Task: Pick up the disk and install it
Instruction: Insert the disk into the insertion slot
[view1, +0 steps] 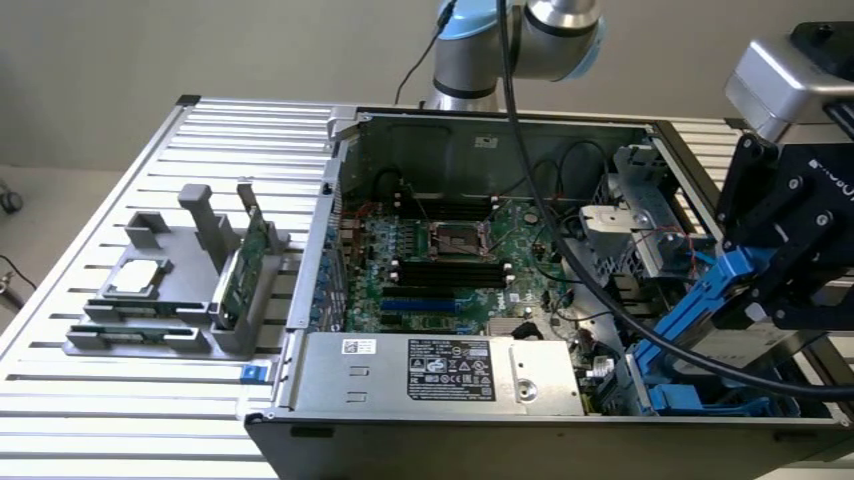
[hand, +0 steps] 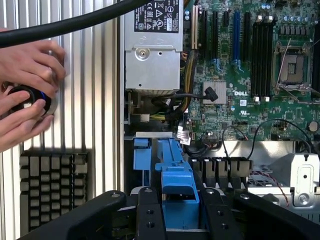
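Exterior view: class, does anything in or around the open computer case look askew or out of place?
Yes: the disk hangs slanted in the gripper at the exterior view's right, one end dipping into the case, not seated flat.

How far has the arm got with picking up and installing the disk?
Done: the disk is picked up and off the table. In hand: the gripper clamps it by its blue rails, tilted, over the open computer case at the exterior view's right. Left: the disk is not yet seated in the case.
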